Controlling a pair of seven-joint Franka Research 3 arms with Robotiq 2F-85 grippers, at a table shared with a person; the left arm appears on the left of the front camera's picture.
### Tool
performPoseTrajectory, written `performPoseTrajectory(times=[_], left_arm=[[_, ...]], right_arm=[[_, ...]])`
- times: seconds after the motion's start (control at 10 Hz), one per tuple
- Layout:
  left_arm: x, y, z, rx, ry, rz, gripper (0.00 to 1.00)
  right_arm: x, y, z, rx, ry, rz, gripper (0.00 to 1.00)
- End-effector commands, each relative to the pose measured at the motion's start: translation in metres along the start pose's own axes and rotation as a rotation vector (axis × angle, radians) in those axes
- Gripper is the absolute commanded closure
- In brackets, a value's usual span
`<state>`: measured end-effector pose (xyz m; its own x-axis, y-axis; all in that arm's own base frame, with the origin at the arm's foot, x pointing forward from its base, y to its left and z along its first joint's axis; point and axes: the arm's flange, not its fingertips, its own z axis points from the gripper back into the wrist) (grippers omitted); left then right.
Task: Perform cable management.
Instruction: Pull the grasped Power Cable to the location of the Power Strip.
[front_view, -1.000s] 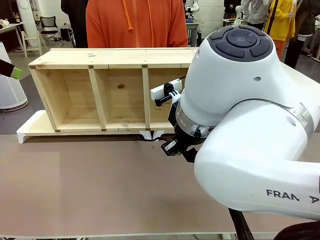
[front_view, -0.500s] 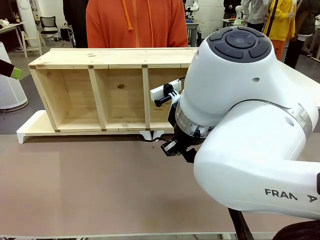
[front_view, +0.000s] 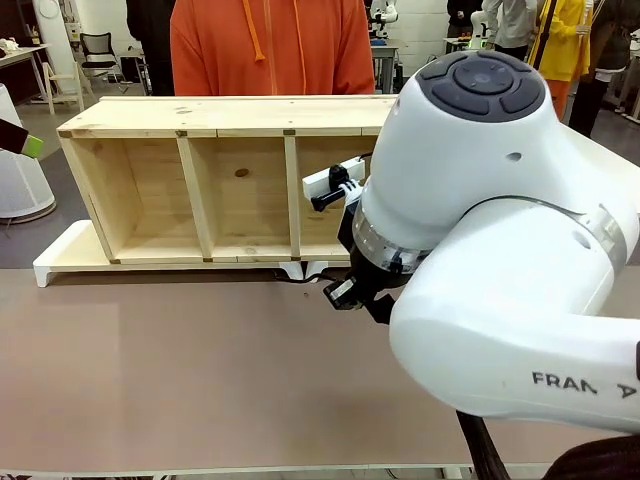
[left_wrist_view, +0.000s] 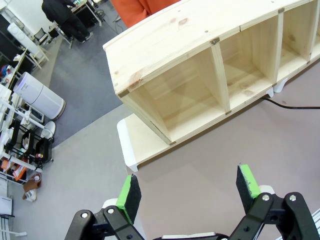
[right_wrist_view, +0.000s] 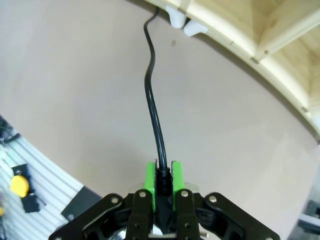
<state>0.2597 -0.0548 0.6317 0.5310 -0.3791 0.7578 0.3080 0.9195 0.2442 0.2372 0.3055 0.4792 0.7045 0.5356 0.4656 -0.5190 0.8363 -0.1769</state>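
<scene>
Right tool (right_wrist_view: 162, 172) on thin black cable (right_wrist_view: 153, 110)

Shelf (front_view: 215, 115) on table (front_view: 180, 370); person (front_view: 270, 50) behind shelf; cable (right_wrist_view: 155, 117) before shelf.

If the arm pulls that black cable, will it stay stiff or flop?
Likely floppy: the cable snakes in loose bends across the table. Probably light, being so thin. Its far end runs to the foot of the wooden shelf, so it may snag.
</scene>
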Motion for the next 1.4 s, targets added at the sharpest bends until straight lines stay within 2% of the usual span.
performPoseTrajectory(times=[0.0, 0.5, 1.3], left_arm=[[0.002, 0.000, -0.001, 0.004, -0.010, -0.001, 0.00], [0.002, 0.000, -0.001, 0.004, -0.010, -0.001, 0.00], [0.002, 0.000, -0.001, 0.004, -0.010, -0.001, 0.00]], right_arm=[[0.002, -0.033, 0.014, -0.016, -0.024, -0.088, 0.84], [-0.022, -0.137, 0.057, -0.098, -0.104, -0.361, 0.84], [-0.062, -0.238, 0.094, -0.175, -0.182, -0.633, 0.84]])
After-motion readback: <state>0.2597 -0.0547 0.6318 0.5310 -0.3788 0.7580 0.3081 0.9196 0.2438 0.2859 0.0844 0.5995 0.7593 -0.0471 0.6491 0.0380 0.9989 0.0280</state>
